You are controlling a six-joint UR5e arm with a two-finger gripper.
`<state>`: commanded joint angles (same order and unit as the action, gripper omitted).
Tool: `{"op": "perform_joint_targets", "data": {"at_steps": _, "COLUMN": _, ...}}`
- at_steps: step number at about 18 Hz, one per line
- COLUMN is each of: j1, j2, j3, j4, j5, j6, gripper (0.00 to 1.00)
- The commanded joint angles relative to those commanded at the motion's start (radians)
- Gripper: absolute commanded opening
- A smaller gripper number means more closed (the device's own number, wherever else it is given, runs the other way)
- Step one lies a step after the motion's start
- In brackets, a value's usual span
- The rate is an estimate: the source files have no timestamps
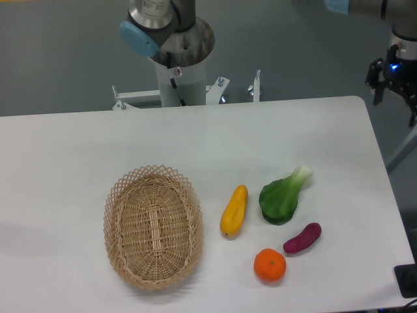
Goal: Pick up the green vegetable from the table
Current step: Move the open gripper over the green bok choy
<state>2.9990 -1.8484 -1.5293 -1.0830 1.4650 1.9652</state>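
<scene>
The green vegetable (281, 197) lies on the white table (78, 150), right of centre, its dark leaf toward the front and its pale stem pointing to the back right. My gripper (393, 98) hangs at the far right edge of the view, past the table's back right corner, well above and behind the vegetable. Its dark fingers (375, 81) stand apart and hold nothing. Part of the gripper is cut off by the frame edge.
A yellow squash (234, 210) lies just left of the vegetable. A purple eggplant (302, 238) and an orange (270, 265) lie in front of it. A wicker basket (153, 225) stands left of the squash. The arm's base column (176, 72) is at the back.
</scene>
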Motion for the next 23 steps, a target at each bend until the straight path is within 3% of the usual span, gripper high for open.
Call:
{"op": "perform_joint_targets", "data": {"at_steps": 7, "j1": -0.064, "j2": -0.003, "j3": -0.083, "j4": 0.009, "j5": 0.002, "j6": -0.224, "gripper": 1.00}}
{"op": "perform_joint_targets", "data": {"at_steps": 13, "j1": -0.150, "j2": -0.037, "j3": -0.227, "j4": 0.192, "j5": 0.011, "j6": -0.341, "gripper": 1.00}}
{"op": "perform_joint_targets", "data": {"at_steps": 23, "j1": -0.186, "j2": -0.101, "j3": -0.279, "j4": 0.206, "j5": 0.012, "j6": -0.345, "gripper": 1.00}}
